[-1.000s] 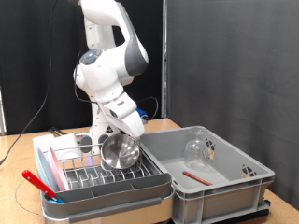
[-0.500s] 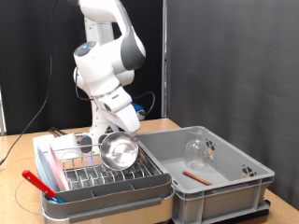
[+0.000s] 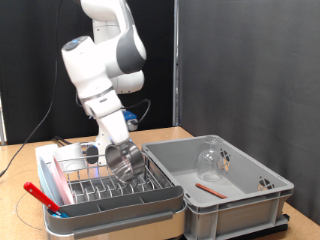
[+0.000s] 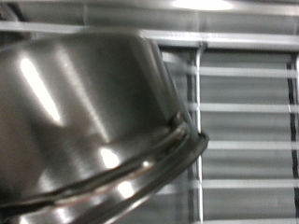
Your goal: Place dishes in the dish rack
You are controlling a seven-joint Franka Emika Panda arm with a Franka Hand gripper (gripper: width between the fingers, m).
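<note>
Wrist view: steel bowl (image 4: 89, 117) fills most of the picture, cut off at two edges; gripper fingers not visible. Rack wires (image 4: 245, 112) beside the bowl are blurred. Exterior view: gripper (image 3: 118, 160) over the dish rack (image 3: 115, 185) is motion-blurred; finger state unreadable. Small object (image 3: 266, 183) in the bin corner too small to identify.

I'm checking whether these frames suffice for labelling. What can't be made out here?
- Gripper: exterior view too small to show its fingers; absent from the wrist view.
- Steel bowl: cut off by the wrist view's edges; grip unseen.
- Glass in the grey bin: clear, outline faint.
- Rack: partly hidden by the arm.
</note>
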